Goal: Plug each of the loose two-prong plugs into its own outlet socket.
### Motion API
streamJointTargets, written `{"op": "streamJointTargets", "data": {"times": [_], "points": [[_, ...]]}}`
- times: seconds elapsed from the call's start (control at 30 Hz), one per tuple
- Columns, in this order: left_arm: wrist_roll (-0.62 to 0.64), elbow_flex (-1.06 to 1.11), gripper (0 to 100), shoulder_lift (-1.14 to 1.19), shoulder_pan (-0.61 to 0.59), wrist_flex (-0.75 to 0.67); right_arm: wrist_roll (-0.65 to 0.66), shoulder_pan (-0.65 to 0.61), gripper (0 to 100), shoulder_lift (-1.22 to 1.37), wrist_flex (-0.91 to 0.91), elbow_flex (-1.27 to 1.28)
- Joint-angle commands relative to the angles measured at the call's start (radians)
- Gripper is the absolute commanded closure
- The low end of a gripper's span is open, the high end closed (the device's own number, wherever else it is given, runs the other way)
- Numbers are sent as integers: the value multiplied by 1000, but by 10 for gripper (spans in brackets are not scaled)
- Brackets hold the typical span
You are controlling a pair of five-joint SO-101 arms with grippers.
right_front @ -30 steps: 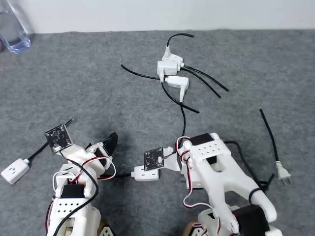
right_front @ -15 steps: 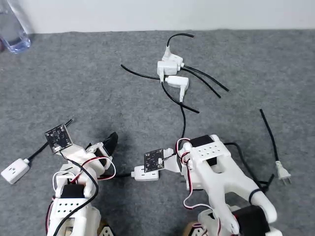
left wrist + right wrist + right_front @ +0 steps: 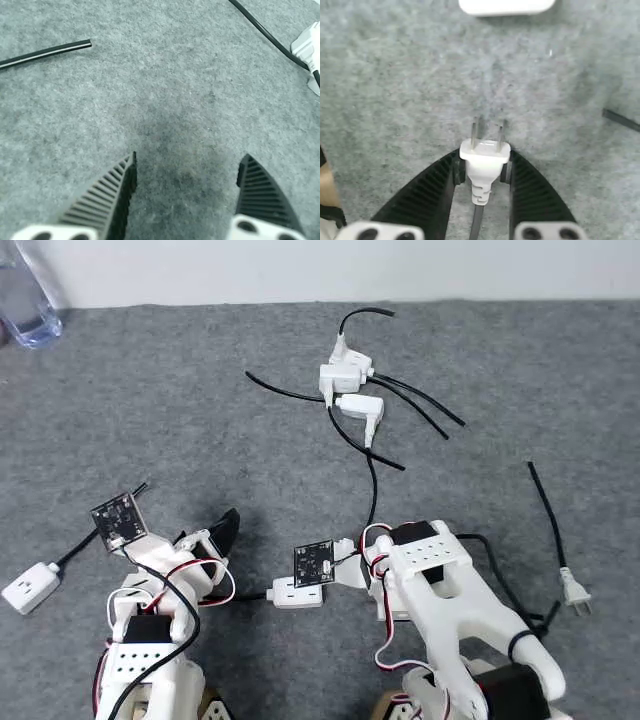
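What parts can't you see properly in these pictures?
White outlet slots: right wrist view, cut off by the picture edge.
White piece: left wrist view, cut off; plug or outlet unclear.
Loose plug prongs: high view, too small.
Held plug tip: high view, covered by the right arm.

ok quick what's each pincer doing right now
Left pincer: open, holding nothing, above the carpet.
Right pincer: closed on a white two-prong plug, prongs pointing out.
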Motion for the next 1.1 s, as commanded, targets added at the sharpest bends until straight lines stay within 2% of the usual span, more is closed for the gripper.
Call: {"op": "streamJointTargets", "data": {"times": [0.0,0.17,0.27,0.37,0.53,0.67,0.83,1.0,1.07], "points": [[-3,-5,694,-11,5,-26,-8,-4,941,19,4,38],[-3,-5,694,-11,5,-26,-8,1,942,19,2,38],[-3,-5,694,-11,5,-26,-8,1,998,19,-1,40],[-3,-5,694,-11,5,-26,-23,1,991,19,-4,40],[-3,-5,694,-11,9,-26,-226,-4,991,10,-97,38],[0,-5,692,-11,60,-26,-374,1,991,8,-131,2],[2,7,691,-11,147,-81,-442,-2,991,8,-48,-94],[8,12,691,-11,276,-118,-597,38,991,8,88,-258],[64,12,691,-11,307,-152,-651,33,991,8,136,-327]]}}
